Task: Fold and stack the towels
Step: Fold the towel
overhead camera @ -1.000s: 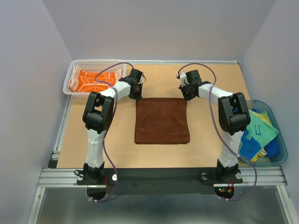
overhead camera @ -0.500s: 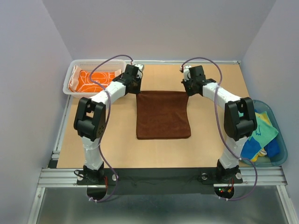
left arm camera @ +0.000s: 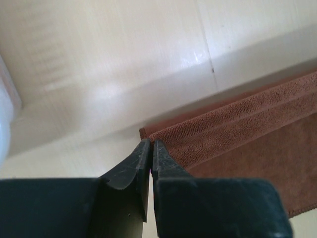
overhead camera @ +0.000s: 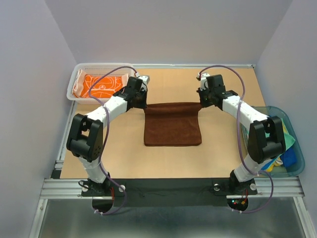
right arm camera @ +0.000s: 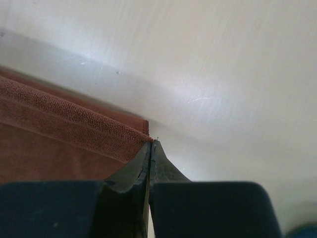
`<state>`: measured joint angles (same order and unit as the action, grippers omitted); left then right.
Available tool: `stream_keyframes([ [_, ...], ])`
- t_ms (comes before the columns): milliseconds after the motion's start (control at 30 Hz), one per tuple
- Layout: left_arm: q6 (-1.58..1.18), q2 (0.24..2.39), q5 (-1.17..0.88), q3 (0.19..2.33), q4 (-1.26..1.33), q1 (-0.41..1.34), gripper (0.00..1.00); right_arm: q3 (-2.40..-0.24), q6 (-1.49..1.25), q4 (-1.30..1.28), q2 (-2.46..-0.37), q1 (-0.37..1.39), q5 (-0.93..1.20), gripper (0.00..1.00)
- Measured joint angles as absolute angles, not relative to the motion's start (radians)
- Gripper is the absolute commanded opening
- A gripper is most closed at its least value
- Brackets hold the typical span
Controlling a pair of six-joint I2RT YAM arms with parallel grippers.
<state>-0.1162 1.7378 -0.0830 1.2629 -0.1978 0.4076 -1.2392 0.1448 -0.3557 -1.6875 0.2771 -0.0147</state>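
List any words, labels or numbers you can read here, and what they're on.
None can be read in any view.
Brown towel: plain, no label showing.
Orange towel: white curves are a pattern, not letters.
Basket and tub: no markings visible.

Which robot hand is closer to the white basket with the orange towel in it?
Left. The left gripper pinches the far-left corner of the brown towel, just beside the white basket. The right gripper pinches the far-right corner, across the towel from the basket.

One brown towel (overhead camera: 172,126), one orange towel (overhead camera: 99,85), one basket (overhead camera: 72,84), one tub (overhead camera: 298,153)
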Motion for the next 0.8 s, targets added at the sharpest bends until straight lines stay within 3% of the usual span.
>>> stream_keyframes([
  [800, -0.398, 1.422, -0.105, 0.85, -0.199, 0.479, 0.0, -0.914, -0.177, -0.447, -1.392, 0.277, 0.146, 0.01],
])
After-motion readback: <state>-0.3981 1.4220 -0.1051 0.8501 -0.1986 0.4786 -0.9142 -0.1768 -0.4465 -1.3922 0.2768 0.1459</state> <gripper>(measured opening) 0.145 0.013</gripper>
